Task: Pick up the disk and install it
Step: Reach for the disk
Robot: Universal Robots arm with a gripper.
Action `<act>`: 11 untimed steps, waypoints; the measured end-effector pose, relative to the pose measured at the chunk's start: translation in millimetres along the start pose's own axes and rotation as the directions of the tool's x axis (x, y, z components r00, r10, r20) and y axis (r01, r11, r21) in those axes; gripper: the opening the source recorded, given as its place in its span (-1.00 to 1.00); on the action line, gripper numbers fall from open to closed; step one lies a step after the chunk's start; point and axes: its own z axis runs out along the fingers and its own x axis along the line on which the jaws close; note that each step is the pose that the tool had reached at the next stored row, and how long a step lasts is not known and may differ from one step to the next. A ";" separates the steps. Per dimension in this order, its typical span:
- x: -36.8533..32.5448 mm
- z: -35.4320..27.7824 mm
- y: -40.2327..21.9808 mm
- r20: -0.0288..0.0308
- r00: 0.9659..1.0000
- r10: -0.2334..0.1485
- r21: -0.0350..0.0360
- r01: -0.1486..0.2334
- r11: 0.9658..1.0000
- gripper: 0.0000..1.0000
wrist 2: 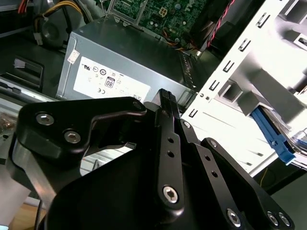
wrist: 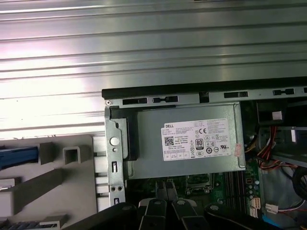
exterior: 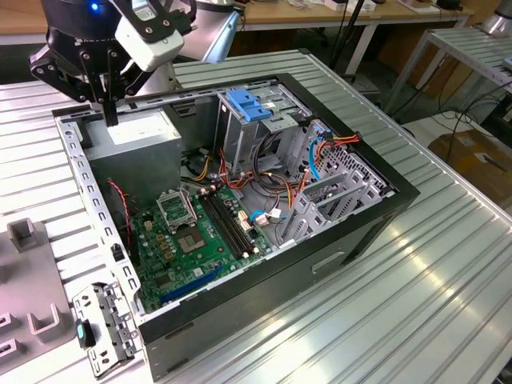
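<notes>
At the exterior view's left, well off to the side of the jaws, a grey holder [exterior: 28, 240] lies on the ribbed bench [exterior: 416, 288], outside the open computer case [exterior: 352, 232]. In the first wrist view, what I take for the disk [wrist: 18, 157] shows as a blue plastic carrier edge resting in that holder. The second wrist view shows the same blue edge [wrist 2: 272, 138]. Its grey body I cannot make out. It sits apart from the jaws, beyond the case wall.

The jaws are clenched, their black fingertips [exterior: 110, 118] pressed together with nothing between them. They point down just above the grey power supply box [exterior: 136, 140], near its white sticker [wrist: 196, 140]; I cannot tell whether they touch it.

Past the jaws, lower in the case, lies the green motherboard [exterior: 196, 240]. Farther toward the exterior view's right stands the metal drive cage [exterior: 240, 136] with a blue latch [exterior: 250, 106] on top, then a tangle of orange and blue cables [exterior: 320, 148].
</notes>
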 end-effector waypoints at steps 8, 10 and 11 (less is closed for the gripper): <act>5.1 0.2 -0.4 -0.003 1.000 0.000 0.000 0.000 1.000 -0.79; 6.4 0.3 -0.5 -0.004 1.000 0.000 0.000 0.000 1.000 -0.79; 7.1 0.3 -0.6 -0.004 1.000 0.000 0.000 0.000 1.000 -0.79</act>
